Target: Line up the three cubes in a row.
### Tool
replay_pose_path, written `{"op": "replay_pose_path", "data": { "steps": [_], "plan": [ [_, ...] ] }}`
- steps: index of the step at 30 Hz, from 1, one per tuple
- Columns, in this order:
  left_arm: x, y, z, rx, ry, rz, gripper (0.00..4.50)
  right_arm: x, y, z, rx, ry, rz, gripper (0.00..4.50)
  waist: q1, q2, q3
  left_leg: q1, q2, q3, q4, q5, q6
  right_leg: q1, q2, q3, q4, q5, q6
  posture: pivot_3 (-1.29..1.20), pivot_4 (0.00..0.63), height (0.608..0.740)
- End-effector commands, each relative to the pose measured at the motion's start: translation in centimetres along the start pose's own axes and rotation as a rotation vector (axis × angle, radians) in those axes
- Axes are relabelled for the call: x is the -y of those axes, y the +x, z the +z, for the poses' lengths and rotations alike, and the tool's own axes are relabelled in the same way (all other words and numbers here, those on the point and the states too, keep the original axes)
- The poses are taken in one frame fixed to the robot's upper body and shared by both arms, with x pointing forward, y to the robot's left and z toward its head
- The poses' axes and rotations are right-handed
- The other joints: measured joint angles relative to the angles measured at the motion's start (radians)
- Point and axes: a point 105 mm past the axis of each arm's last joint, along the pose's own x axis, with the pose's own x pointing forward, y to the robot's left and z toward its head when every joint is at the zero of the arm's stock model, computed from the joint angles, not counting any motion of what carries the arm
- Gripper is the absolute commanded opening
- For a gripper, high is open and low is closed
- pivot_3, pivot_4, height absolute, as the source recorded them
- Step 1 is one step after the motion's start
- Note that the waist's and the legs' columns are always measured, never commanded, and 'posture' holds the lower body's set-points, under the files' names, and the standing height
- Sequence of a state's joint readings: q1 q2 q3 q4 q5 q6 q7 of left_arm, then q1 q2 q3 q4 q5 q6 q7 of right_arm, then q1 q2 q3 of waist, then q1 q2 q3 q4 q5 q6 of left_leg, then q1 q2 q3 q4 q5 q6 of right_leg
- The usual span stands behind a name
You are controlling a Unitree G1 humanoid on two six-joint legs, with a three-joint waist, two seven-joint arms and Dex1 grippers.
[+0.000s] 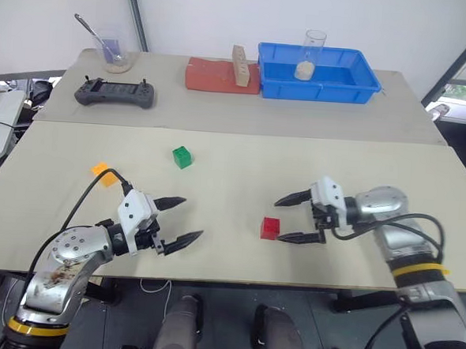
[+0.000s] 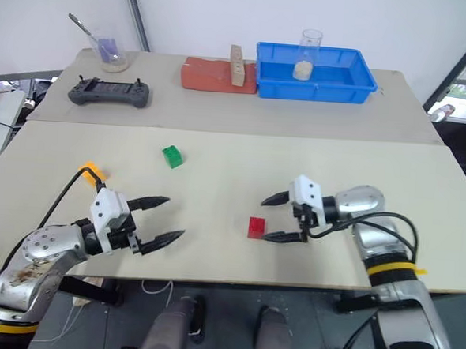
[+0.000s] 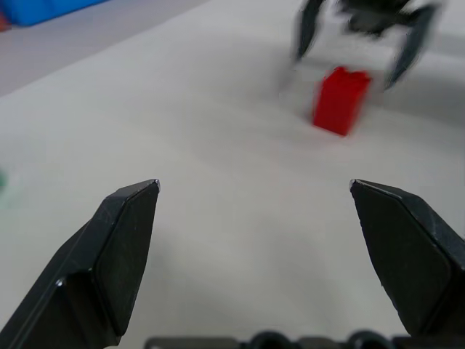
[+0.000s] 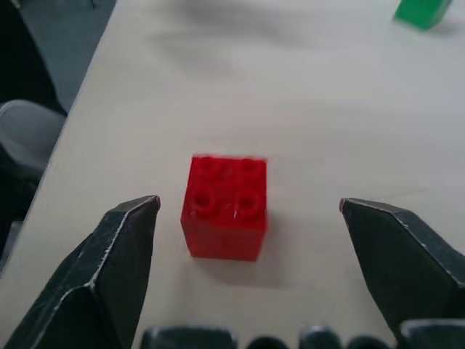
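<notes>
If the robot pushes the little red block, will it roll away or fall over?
Probably not. The red block has flat sides and sits squat on the table, so it should slide, not roll or tip. It looks like hard plastic, likely stiff and light. The right gripper stands open beside it, not touching.

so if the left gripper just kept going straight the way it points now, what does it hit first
Probably the red cube. The left gripper is open and aimed across the table toward it, with bare tabletop between. The open right gripper sits just beyond the cube. Depth is hard to judge.
</notes>
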State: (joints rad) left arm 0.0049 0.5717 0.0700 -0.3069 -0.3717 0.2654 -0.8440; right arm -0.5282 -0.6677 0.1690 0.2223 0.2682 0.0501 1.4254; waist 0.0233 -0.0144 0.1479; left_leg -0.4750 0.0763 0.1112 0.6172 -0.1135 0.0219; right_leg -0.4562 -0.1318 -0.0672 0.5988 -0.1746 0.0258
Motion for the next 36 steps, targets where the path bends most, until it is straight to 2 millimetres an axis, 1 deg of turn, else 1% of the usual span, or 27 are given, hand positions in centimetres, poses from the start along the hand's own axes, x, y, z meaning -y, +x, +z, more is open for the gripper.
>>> {"op": "replay_pose_path", "data": {
  "steps": [1, 3, 7, 10, 12, 16, 21, 23, 26, 30, 32, 33, 36],
  "plan": [
    [-2.5, 1.1, 0.3, 0.043, 0.014, 0.169, 4.5, -0.3, -1.0, 3.7, 0.072, -0.004, -0.072, 4.48, 0.007, 0.0, 0.0, 0.0, 0.0, 0.0, 0.0, 0.0, 0.0, 0.001, 0.0, 0.0, 0.0, 0.0, 0.0, 0.0, 0.15, 0.74],
    [-3.7, 1.8, 0.0, 0.056, -0.004, 0.271, 4.5, -0.6, -1.0, 5.1, 0.097, 0.03, -0.123, 4.48, 0.013, 0.0, 0.0, 0.0, 0.0, 0.0, 0.001, 0.0, 0.0, 0.001, 0.0, 0.0, 0.0, 0.0, 0.0, 0.0, 0.15, 0.74],
    [-5.3, 3.6, -0.7, 0.078, -0.046, 0.465, 4.5, -1.4, -0.7, 7.4, 0.144, 0.08, -0.202, 4.48, 0.018, 0.0, 0.0, -0.001, 0.0, -0.001, 0.006, 0.0, 0.0, 0.003, 0.0, 0.0, 0.004, 0.0, 0.0, 0.0, 0.15, 0.74],
    [-6.8, 4.7, -1.0, 0.098, -0.077, 0.635, 4.5, -2.1, -0.4, 8.8, 0.164, 0.094, -0.226, 4.48, 0.019, -0.001, 0.001, -0.001, 0.0, -0.001, 0.009, 0.0, 0.0, 0.002, 0.0, 0.0, 0.004, 0.0, 0.0, 0.0, 0.15, 0.74],
    [-7.5, 5.5, -1.3, 0.103, -0.097, 0.715, 4.5, -2.2, -0.4, 9.3, 0.169, 0.097, -0.245, 4.48, 0.02, -0.002, 0.001, -0.001, 0.0, -0.002, 0.01, 0.0, 0.0, 0.002, 0.0, 0.0, 0.004, 0.0, 0.0, 0.0, 0.15, 0.74],
    [-8.6, 6.9, -1.5, 0.107, -0.11, 0.824, 4.5, -2.1, -0.6, 9.7, 0.161, 0.099, -0.283, 4.48, 0.021, -0.003, 0.001, -0.002, 0.0, -0.002, 0.011, 0.0, 0.0, 0.003, 0.0, 0.0, 0.003, 0.0, 0.0, 0.0, 0.15, 0.74],
    [-9.5, 8.4, -2.0, 0.091, -0.168, 0.89, 4.5, -1.9, -1.0, 9.7, 0.149, 0.104, -0.316, 4.48, 0.02, -0.003, 0.002, -0.002, 0.0, -0.002, 0.01, 0.0, 0.0, 0.006, 0.0, 0.0, 0.004, 0.001, 0.001, 0.0, 0.15, 0.74],
    [-9.4, 9.4, -2.4, 0.081, -0.208, 0.886, 4.5, -1.9, -1.1, 9.7, 0.145, 0.107, -0.323, 4.48, 0.019, -0.004, 0.002, -0.002, 0.0, -0.002, 0.01, 0.0, 0.0, 0.006, 0.0, 0.0, 0.004, 0.001, 0.001, 0.0, 0.15, 0.74],
    [-9.0, 11.0, -2.2, 0.076, -0.215, 0.866, 4.5, -2.0, -1.2, 9.7, 0.141, 0.109, -0.326, 4.48, 0.023, -0.004, 0.002, -0.002, 0.0, -0.002, 0.011, 0.0, 0.0, 0.007, 0.0, -0.001, 0.004, 0.001, 0.001, 0.0, 0.15, 0.74],
    [-9.2, 12.0, -2.2, 0.064, -0.237, 0.888, 4.5, -1.9, -1.3, 9.8, 0.139, 0.105, -0.333, 4.48, 0.024, -0.004, 0.002, -0.002, 0.0, -0.002, 0.011, 0.0, 0.0, 0.008, 0.0, -0.001, 0.003, 0.001, 0.001, 0.0, 0.15, 0.74],
    [-9.3, 12.4, -2.2, 0.057, -0.253, 0.897, 3.94, -1.8, -1.4, 9.9, 0.137, 0.104, -0.337, 4.5, 0.024, -0.004, 0.002, -0.002, 0.0, -0.003, 0.011, 0.0, 0.0, 0.008, 0.0, -0.001, 0.003, 0.001, 0.001, 0.0, 0.15, 0.74],
    [-9.3, 12.4, -2.3, 0.055, -0.269, 0.905, 3.59, -1.7, -1.4, 9.9, 0.136, 0.104, -0.34, 4.5, 0.023, -0.004, 0.002, -0.002, 0.0, -0.003, 0.011, 0.0, 0.0, 0.008, 0.0, -0.001, 0.003, 0.001, 0.001, 0.0, 0.15, 0.74],
    [-9.2, 12.7, -2.3, 0.053, -0.291, 0.914, 2.14, -1.6, -1.5, 9.8, 0.135, 0.105, -0.343, 4.5, 0.023, -0.004, 0.002, -0.002, 0.0, -0.003, 0.011, 0.0, 0.0, 0.009, 0.0, -0.001, 0.003, 0.001, 0.001, 0.0, 0.15, 0.74]
  ]
}}
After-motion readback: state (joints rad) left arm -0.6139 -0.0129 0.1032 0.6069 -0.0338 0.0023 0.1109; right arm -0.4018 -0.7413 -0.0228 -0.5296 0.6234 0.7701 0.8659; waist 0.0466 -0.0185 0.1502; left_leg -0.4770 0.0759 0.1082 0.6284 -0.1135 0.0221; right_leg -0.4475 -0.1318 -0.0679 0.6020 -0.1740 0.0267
